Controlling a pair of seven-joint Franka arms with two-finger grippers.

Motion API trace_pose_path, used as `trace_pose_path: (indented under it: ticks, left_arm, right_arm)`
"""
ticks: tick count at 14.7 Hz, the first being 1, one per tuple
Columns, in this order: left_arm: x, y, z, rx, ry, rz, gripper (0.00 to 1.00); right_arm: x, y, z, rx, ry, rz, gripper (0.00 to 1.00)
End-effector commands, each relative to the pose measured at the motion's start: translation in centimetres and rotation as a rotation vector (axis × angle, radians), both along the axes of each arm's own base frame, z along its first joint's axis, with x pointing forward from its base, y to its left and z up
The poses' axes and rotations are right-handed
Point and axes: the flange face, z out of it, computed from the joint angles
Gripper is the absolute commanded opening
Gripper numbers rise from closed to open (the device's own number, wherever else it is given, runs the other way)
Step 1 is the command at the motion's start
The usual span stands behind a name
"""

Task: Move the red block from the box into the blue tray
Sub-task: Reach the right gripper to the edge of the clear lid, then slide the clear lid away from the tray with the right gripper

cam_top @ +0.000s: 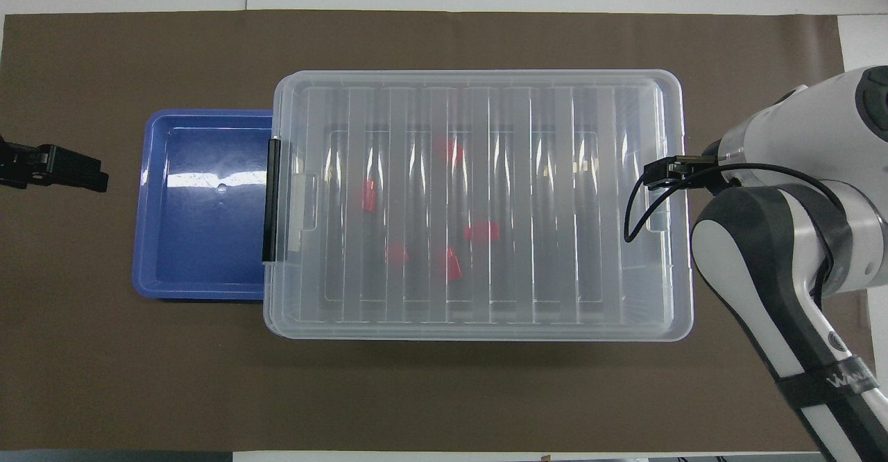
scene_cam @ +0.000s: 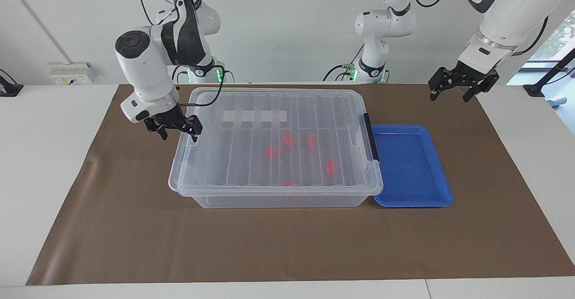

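Note:
The box lies in the middle of the brown mat with its ribbed clear lid on; it also shows in the overhead view. Several red blocks lie inside it and show through the lid, also in the overhead view. The blue tray is empty and sits against the box's end with the black clip handle, toward the left arm's end; it shows in the overhead view too. My right gripper is open at the box's other end, by its rim. My left gripper is open, up over the mat beside the tray.
The brown mat covers most of the white table. The left arm's base stands at the robots' edge. A wall socket strip and a black foot sit off the mat at the right arm's end.

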Motion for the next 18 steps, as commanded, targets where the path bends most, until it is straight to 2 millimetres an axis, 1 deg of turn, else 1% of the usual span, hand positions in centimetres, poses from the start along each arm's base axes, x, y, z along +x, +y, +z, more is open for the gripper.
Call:
trace_pose_path:
  ticks: [1,3,5,8,13,18]
  left_arm:
    - [-0.5,0.3,0.4,-0.004,-0.003,0.001,1.00]
    - [-0.5,0.3,0.4,-0.004,-0.003,0.000,1.00]
    - [-0.5,0.3,0.3,-0.004,-0.001,0.000,1.00]
    - [-0.5,0.3,0.4,-0.004,-0.003,0.000,1.00]
    - [-0.5,0.3,0.3,-0.004,-0.001,0.000,1.00]
    - [-0.5,0.3,0.3,-0.004,-0.001,0.000,1.00]
  right_arm:
    - [-0.8,-1.0,-0.6,0.013,-0.013,0.012,1.00]
    - [-1.0,-1.3,-1.0,0.013,-0.018,0.006,1.00]
    - [-0.9,-2.2,-1.1,0.012,-0.017,0.018,1.00]
    - [-0.8,-4.3,-1.2,0.012,-0.017,0.041,1.00]
    - [-0.8,-8.8,-1.2,0.010,-0.017,0.095,1.00]
    - [-1.1,-12.6,-1.3,0.006,-0.016,0.134,1.00]
